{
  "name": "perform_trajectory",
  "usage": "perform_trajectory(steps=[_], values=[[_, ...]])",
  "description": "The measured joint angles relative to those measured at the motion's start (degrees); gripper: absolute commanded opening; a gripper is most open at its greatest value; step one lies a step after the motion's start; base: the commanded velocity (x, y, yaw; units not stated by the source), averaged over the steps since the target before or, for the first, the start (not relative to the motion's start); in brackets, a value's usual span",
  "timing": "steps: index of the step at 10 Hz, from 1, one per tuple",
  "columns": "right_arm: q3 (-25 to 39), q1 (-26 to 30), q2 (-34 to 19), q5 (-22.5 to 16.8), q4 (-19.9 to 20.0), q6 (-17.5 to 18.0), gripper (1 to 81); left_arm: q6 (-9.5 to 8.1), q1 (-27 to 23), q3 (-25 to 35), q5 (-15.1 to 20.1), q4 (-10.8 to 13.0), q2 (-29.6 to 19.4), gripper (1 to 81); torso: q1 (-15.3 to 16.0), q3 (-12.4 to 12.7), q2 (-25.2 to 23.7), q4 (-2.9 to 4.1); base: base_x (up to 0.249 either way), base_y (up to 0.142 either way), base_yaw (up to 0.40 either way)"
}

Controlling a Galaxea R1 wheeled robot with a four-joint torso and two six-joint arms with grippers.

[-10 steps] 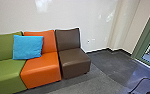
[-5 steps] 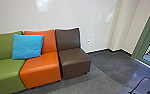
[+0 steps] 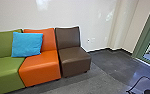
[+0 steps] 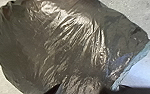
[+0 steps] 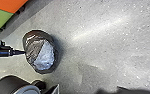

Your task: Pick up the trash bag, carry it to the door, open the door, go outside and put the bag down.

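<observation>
The trash bag, dark and glossy, looms large and crumpled in the left wrist view (image 4: 66,45), with a pale bluish strip along one edge. From the right wrist view the bag (image 5: 33,50) is seen over the grey floor, its pale patch showing; whether it touches the floor I cannot tell. My left gripper (image 5: 23,52) meets the bag's side there and is shut on it; in the left wrist view the plastic bunches at my left gripper (image 4: 79,87). A green-framed glass door or window (image 3: 144,37) stands at the head view's right edge.
Green (image 3: 6,66), orange (image 3: 41,67) and brown (image 3: 74,60) seats line the wall, a blue cushion (image 3: 27,44) on them. A thin black loop (image 3: 138,81) is at lower right. Near the bag sits a dark rounded body (image 5: 9,86).
The head camera has shifted slightly, so the seats appear a little higher and farther left. No separate movement of the furniture is visible.
</observation>
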Motion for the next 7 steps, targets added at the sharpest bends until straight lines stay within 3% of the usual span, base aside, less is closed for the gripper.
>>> perform_trajectory(steps=[3,7], values=[[0.0,0.5,3.0,0.3,0.0,0.6,81.1,-0.02,-1.6,0.1,0.1,-0.5,0.7,81.1,3.6,-5.3,-5.6,0.00,0.000,0.000,0.000],[-0.8,0.2,4.3,-0.6,-0.1,1.2,81.1,-0.02,-1.9,0.5,0.6,-0.6,3.0,81.1,8.0,-6.4,-12.7,0.00,0.000,0.000,0.000]])
